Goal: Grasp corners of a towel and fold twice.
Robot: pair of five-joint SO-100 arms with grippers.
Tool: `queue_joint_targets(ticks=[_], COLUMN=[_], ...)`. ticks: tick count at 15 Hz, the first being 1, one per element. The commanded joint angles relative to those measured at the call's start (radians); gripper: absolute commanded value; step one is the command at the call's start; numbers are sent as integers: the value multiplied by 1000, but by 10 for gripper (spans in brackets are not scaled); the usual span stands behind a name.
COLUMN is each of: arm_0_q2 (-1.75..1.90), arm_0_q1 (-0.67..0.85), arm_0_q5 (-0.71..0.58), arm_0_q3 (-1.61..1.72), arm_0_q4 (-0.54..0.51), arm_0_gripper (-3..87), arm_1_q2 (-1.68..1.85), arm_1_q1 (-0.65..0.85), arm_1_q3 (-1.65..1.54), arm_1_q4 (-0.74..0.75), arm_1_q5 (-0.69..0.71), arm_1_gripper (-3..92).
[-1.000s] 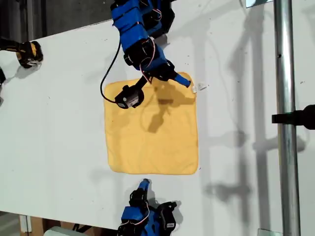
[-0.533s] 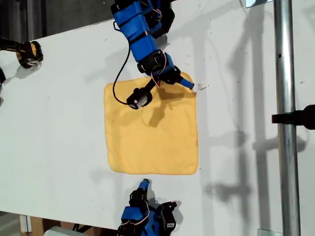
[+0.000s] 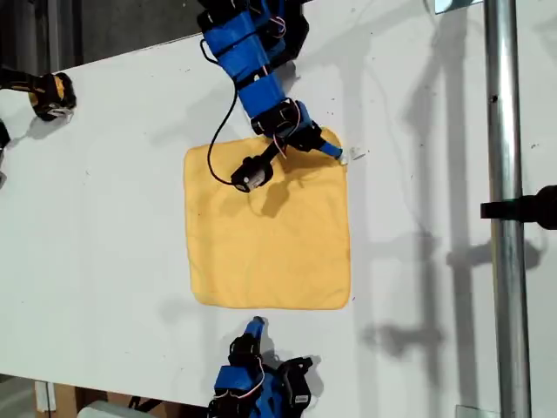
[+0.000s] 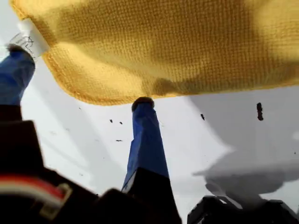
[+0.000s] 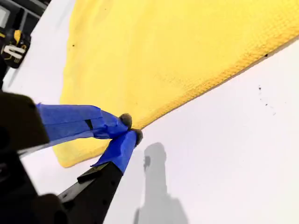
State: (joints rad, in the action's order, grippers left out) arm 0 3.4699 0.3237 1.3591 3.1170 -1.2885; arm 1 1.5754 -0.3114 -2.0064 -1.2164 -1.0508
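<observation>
My first gripper (image 4: 79, 79) has its blue-taped fingers (image 4: 145, 135) spread wide and holds nothing. One fingertip sits just at the stitched hem, the other right beside the small white tag (image 4: 29, 38), so the tagged rounded corner (image 3: 335, 144) lies between them. My second gripper (image 5: 129, 129) has its fingers (image 5: 112, 125) pressed tip to tip just off the near hem; whether any fabric is pinched there I cannot tell.

The soft yellow-orange square microfibre towel (image 3: 270, 226) lies flat and fully spread on the white bench (image 3: 104, 218), unfolded, between the two arms.

It looks light, limp and slightly grippy: it should drape and drag rather than hold shape. I judge the thicker stitched hem at the corners the best hold, pinched deep enough not to slip free.
</observation>
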Motion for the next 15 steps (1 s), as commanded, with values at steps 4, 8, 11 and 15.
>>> queue_joint_targets(ticks=[4, 8, 11, 15], arm_0_q2=[3, 3, 3, 3], arm_0_q1=[-12, -12, -12, -15], arm_0_q5=[14, 15, 26, 58], arm_0_q3=[0, 0, 0, 2], arm_0_q4=[3, 3, 2, -2], arm_0_gripper=[-5, -5, -5, -5], arm_1_q2=[-44, -133, -264, -299], arm_1_q1=[51, 32, 29, 37], arm_1_q3=[8, 18, 121, 204], arm_1_q4=[40, 57, 32, -5], arm_1_q5=[0, -8, 2, 6], arm_1_gripper=[387, 333, 89, 0])
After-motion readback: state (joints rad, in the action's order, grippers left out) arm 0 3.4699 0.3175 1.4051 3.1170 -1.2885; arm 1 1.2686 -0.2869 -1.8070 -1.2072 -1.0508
